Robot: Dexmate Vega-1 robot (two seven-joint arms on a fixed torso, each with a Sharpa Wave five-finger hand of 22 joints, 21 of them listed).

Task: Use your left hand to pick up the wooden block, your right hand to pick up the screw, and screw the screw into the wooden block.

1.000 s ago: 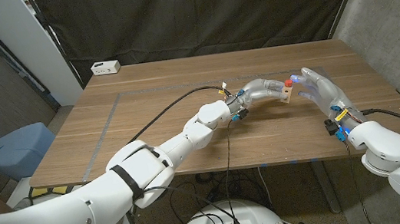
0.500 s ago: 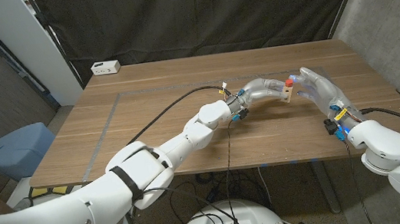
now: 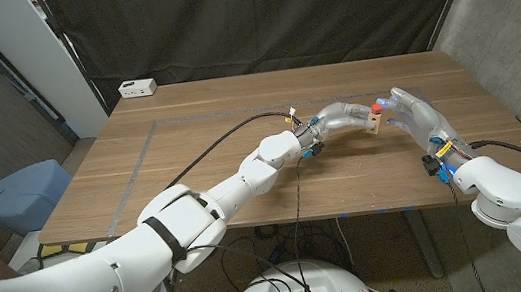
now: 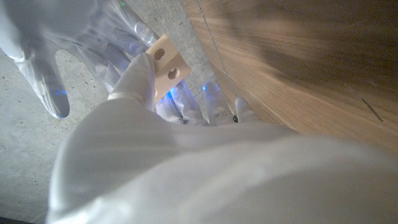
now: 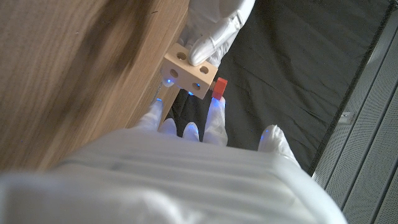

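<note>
The head camera looks down from afar; both wrist cameras closely share the wooden block (image 4: 166,65).

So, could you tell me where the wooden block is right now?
In the head view, the block is held above the table's right half by the left hand, just left of the right hand.

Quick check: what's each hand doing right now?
Left hand: holds the wooden block above the table.
Right hand: fingers at the red-headed screw on the block; whether it grips the screw cannot be told.
</note>
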